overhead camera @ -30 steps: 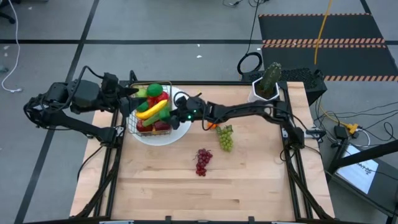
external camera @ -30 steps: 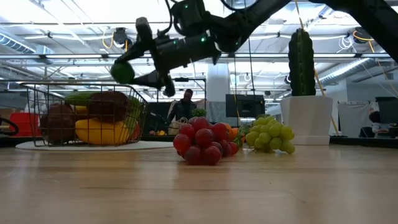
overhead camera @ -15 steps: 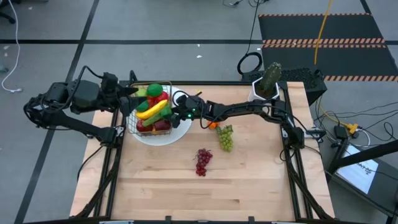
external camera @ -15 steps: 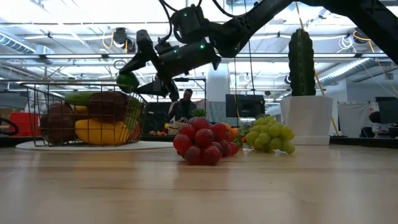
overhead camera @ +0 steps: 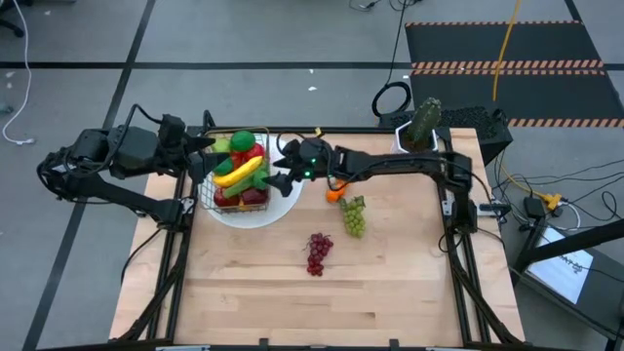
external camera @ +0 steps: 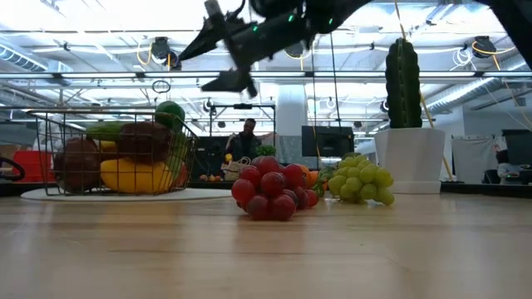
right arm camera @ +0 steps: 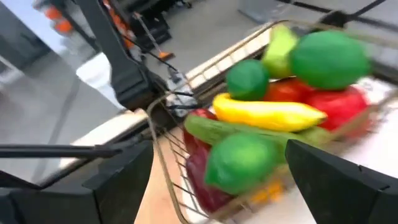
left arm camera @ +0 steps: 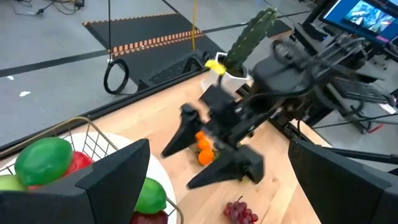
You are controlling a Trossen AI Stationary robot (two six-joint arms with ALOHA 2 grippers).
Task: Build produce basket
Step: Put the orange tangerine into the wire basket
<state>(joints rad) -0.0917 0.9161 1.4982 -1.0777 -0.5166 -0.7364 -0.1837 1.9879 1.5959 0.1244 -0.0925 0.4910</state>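
The small dark wire-mesh basket [overhead camera: 239, 175] sits on a round white plate [overhead camera: 283, 206] at the far left of the pale wooden table [overhead camera: 390, 283], piled with toy produce. A yellow banana [overhead camera: 239, 174] lies on top, its long axis slanting from near-left to far-right. A long green cucumber [right arm camera: 249, 132] lies just beside it along much the same line, with a round green lime [right arm camera: 239, 162] at the basket's right end. The right gripper [overhead camera: 280, 164] hangs above the basket's right edge, its fingers spread wide and holding nothing. The left gripper [overhead camera: 203, 142] sits at the basket's far left corner, fingers apart. On the bare table right of the plate lie small oranges [overhead camera: 333, 193], a bunch of green grapes [overhead camera: 353, 216] and, nearer, a bunch of red grapes [overhead camera: 318, 253].
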